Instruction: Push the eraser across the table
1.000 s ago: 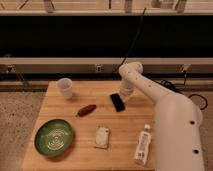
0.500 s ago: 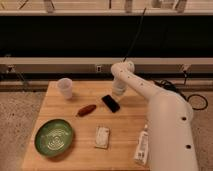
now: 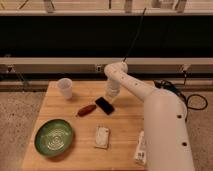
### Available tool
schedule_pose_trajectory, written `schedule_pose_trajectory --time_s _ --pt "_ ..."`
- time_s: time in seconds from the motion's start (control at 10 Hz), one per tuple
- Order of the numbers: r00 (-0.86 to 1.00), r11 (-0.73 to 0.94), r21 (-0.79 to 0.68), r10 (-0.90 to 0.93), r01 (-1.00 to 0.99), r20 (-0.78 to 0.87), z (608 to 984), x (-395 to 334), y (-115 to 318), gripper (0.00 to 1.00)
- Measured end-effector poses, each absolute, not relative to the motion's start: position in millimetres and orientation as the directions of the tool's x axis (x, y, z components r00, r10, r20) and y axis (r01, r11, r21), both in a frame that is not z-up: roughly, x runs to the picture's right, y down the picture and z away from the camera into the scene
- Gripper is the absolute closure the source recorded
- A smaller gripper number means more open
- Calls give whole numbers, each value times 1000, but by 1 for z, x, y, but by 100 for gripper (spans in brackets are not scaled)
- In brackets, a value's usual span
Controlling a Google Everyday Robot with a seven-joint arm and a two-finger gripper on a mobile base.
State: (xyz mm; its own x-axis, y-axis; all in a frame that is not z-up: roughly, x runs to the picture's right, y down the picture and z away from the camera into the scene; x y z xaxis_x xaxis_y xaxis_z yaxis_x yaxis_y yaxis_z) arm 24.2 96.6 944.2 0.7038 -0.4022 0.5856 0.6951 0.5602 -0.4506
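Observation:
The eraser (image 3: 105,105), a small flat black block, lies near the middle of the light wooden table (image 3: 75,155), turned at an angle. My gripper (image 3: 109,94) hangs from the white arm right behind the eraser's far right end, at or just above it. The reddish-brown sausage-shaped item (image 3: 86,110) lies just left of the eraser, a small gap between them.
A white cup (image 3: 64,88) stands at the far left. A green bowl (image 3: 54,137) sits at the front left. A white packet (image 3: 102,137) lies at the front middle. A white tube (image 3: 141,148) lies by the right edge, next to my white arm body (image 3: 162,125).
My gripper has moved left across the table, and the eraser has slid left with it, ending closer to the reddish-brown item.

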Motion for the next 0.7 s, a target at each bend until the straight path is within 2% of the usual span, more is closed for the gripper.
schedule_pose_trajectory --time_s 0.4,0.5,0.6,0.7 --pt "637 521 -399 -436 755 636 935 -11 101 98" --pt "627 509 -397 -442 764 641 933 -13 103 94" --pt "602 479 -389 -460 787 653 929 -26 106 83" --pt "589 468 -381 -468 798 659 927 -34 108 81"
